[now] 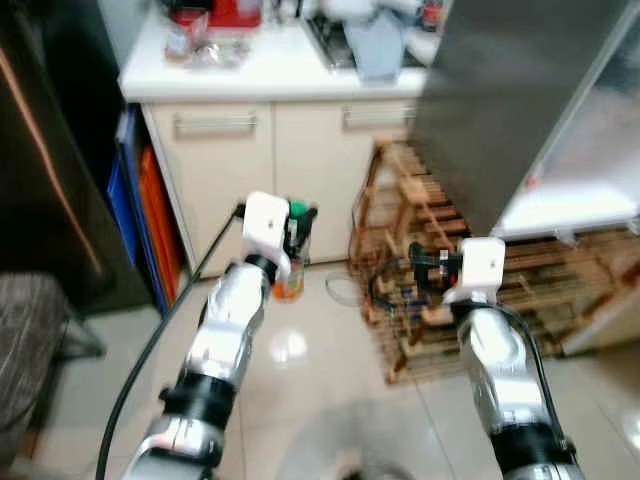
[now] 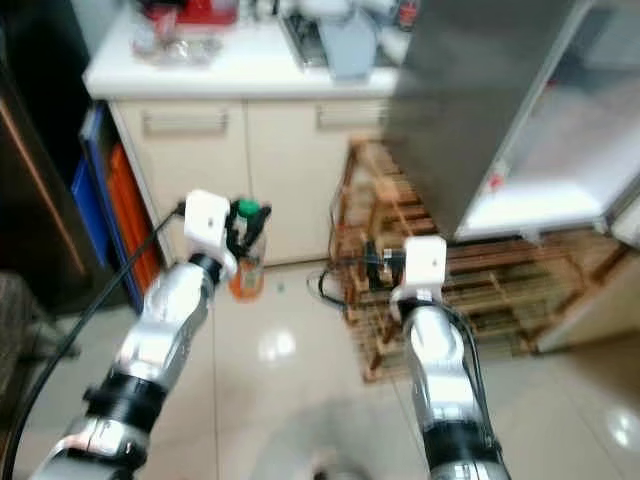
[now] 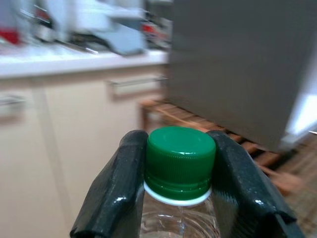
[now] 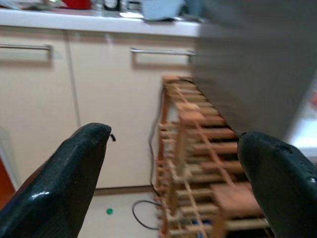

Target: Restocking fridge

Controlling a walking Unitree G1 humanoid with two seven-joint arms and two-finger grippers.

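While raised before cream cabinets [image 1: 250,170], left gripper [image 3: 178,173] clamped on green cap [image 3: 179,157] of clear bottle [image 1: 290,265], at 10 o'clock from scene centre. Wooden rack [image 1: 420,250] at 3 o'clock of bottle, apart. Right gripper [image 4: 178,173] spread open, empty, facing rack. Fridge side wall [image 1: 520,90] at 1 o'clock.

Clear plastic bottle [image 3: 179,218] with a green ribbed screw cap [image 3: 180,161] and a white ring under it, orange label or drink lower down. Held upright by the neck, up off the floor, in front of the cream cabinets. Cap still on.
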